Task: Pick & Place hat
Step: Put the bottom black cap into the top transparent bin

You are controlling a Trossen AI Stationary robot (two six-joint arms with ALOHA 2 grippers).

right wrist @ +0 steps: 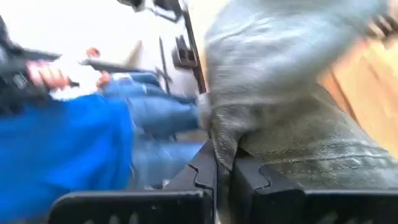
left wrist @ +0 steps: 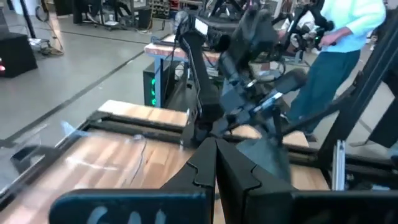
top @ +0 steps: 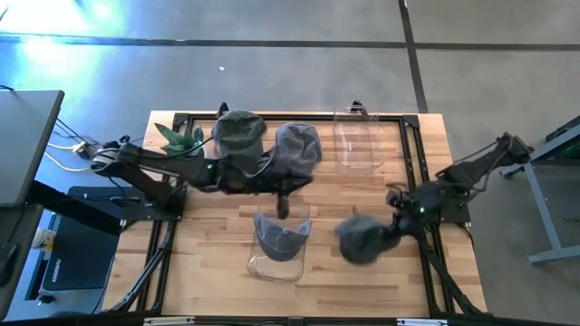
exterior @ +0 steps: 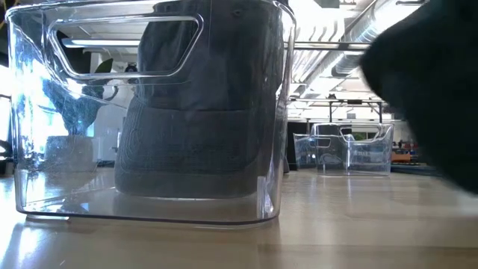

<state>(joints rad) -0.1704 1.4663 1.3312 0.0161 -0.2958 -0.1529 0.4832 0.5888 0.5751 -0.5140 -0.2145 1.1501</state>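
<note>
A grey hat is at my right gripper, over the table's near right part; that gripper is shut on it. In the low view it shows only as a dark blurred mass. Another grey hat sits inside the near clear bin, also seen in the low view. My left gripper is shut and empty, above that bin's far edge. At the far side are a dark green hat and a grey hat. My right gripper pinches a fold of the grey hat's cloth between its two fingers. The rest of the hat bulges out beyond the fingertips, toward the table's left. In the low view its lower edge is above the table top.
An empty clear bin stands at the far right of the table, with a plant at the far left. A black frame runs around the tabletop. People stand beyond the table. Bare wood lies between the near bin and the held hat.
</note>
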